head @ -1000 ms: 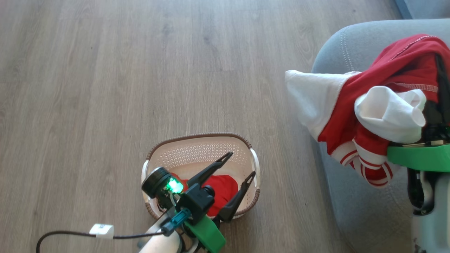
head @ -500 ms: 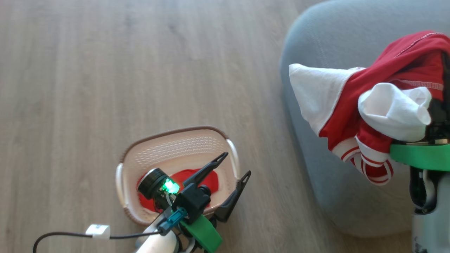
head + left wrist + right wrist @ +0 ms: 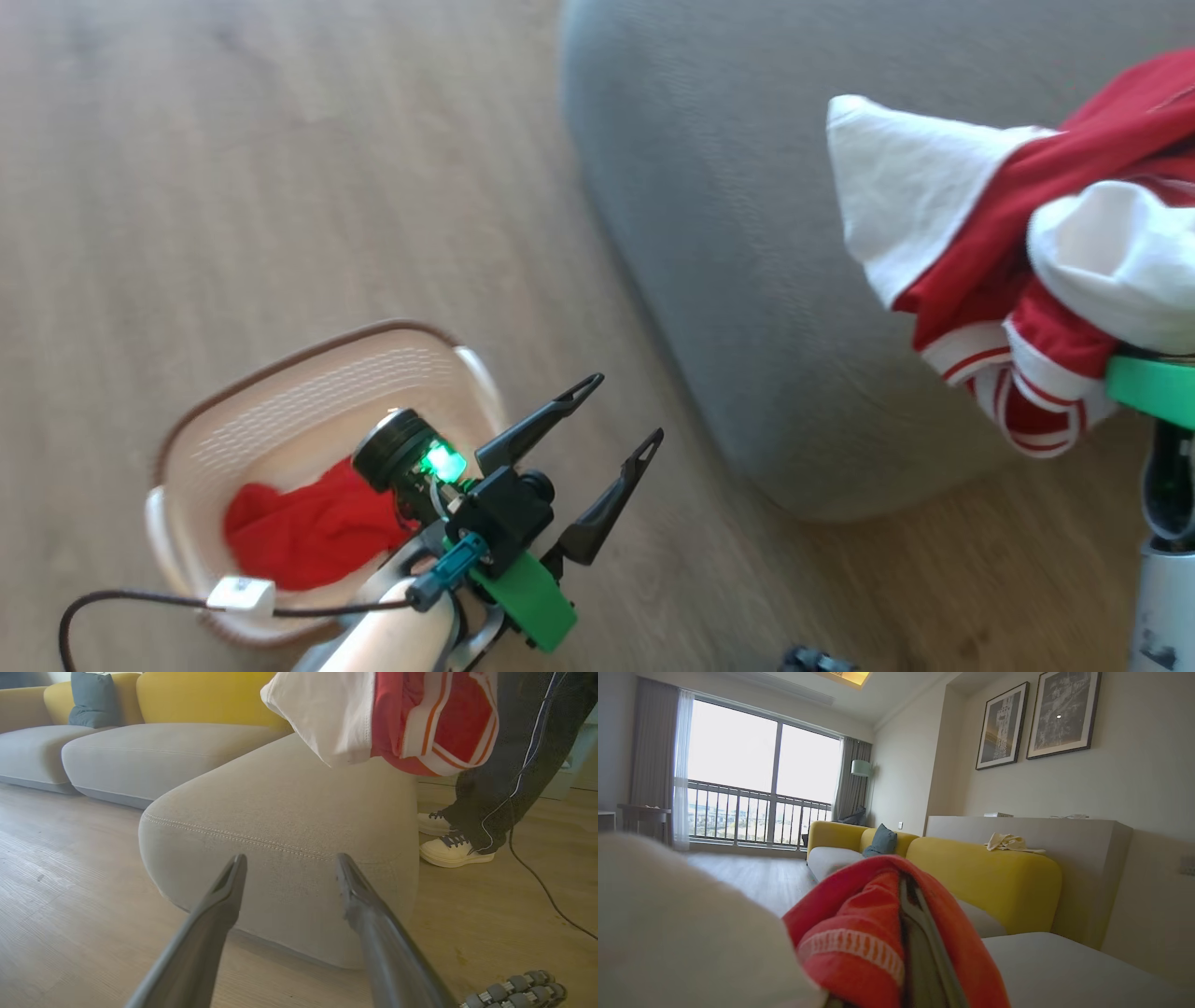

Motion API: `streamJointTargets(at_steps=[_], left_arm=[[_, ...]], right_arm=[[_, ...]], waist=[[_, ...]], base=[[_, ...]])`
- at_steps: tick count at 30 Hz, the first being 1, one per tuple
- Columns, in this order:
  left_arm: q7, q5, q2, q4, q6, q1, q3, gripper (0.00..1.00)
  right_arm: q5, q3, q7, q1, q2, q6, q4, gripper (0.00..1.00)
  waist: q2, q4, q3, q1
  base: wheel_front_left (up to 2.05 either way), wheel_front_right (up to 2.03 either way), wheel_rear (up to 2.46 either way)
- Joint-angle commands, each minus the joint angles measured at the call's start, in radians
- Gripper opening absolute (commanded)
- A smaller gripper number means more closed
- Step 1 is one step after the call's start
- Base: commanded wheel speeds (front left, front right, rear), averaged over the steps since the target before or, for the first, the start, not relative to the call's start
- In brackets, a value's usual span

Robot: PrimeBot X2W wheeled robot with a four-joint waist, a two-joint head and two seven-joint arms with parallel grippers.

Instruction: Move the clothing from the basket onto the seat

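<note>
The left gripper (image 3: 627,406), with two long dark fingers, stands spread wide and empty; the right gripper (image 3: 907,898) is clamped on red-and-white fabric clothing (image 3: 980,233).

The left gripper (image 3: 627,406) has two long, tapering black fingers (image 3: 546,422) on a black block (image 3: 509,513), backed by a bright green bracket (image 3: 527,597). Beside it a round black module (image 3: 392,453) glows green. A teal plug (image 3: 457,571) feeds a thin dark cable (image 3: 112,605) carrying a white tag (image 3: 241,595). The left forearm (image 3: 383,642) is pale; the right forearm (image 3: 1162,607), pale too, wears a green band (image 3: 1153,387).
</note>
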Motion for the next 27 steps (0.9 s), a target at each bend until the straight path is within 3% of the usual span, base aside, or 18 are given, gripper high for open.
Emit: streamJointTargets(at_steps=[1, 7, 14, 27], left_arm=[[-0.005, 0.001, 0.008, -0.039, -0.001, -0.037, 0.023, 1.00], [-0.005, -0.009, 0.009, -0.068, -0.001, -0.041, -0.009, 1.00], [-0.005, -0.047, -0.020, -0.088, -0.001, -0.013, -0.017, 1.00], [-0.005, -0.022, -0.058, -0.095, -0.001, 0.036, 0.014, 1.00]], right_arm=[[0.001, 0.011, -0.006, -0.031, -0.001, 0.000, -0.042, 0.00], [0.019, -0.050, -0.006, -0.009, 0.000, 0.000, -0.049, 0.00], [0.022, -0.102, -0.006, 0.020, 0.000, 0.000, -0.064, 0.00], [-0.003, -0.072, -0.006, 0.010, 0.000, 0.000, -0.053, 0.00]], waist=[[0.0000, -0.072, 0.031, -0.0001], [0.0000, -0.145, 0.014, -0.0001], [0.0000, -0.148, -0.024, -0.0001], [0.0000, -0.131, -0.053, -0.0001]], base=[[0.00, 0.00, 0.00], [0.00, 0.00, 0.00], [0.00, 0.00, 0.00], [0.00, 0.00, 0.00]])
